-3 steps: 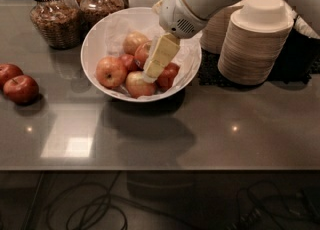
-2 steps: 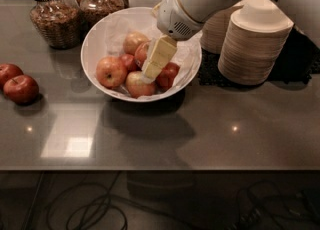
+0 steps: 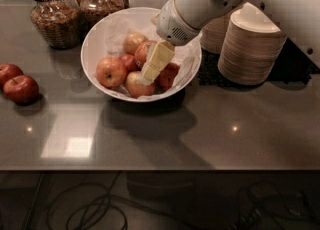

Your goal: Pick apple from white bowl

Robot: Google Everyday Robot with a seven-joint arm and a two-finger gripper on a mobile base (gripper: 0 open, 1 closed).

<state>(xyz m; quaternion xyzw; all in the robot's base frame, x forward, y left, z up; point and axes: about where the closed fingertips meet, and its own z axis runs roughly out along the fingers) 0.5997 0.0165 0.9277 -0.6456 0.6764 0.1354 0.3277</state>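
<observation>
The white bowl [image 3: 100, 36], lined with crinkled paper, stands at the middle back of the grey counter and holds several apples. A reddish-orange apple with yellowish streaks [image 3: 137, 86] lies at the bowl's front. A similar apple [image 3: 111, 71] lies at its left, a paler one [image 3: 134, 41] at the back, and a dark red one [image 3: 167, 76] at the right. My gripper [image 3: 149, 74] reaches down towards the bowl from the upper right. Its cream tip is still above the apples, over the front apple and near the dark red one.
Two dark red apples [image 3: 20, 88] lie on the counter at the far left. Glass jars [image 3: 52, 19] stand behind the bowl at the left. Stacks of beige disposable bowls [image 3: 252, 49] stand at the right on a dark mat. The counter's front edge runs across below.
</observation>
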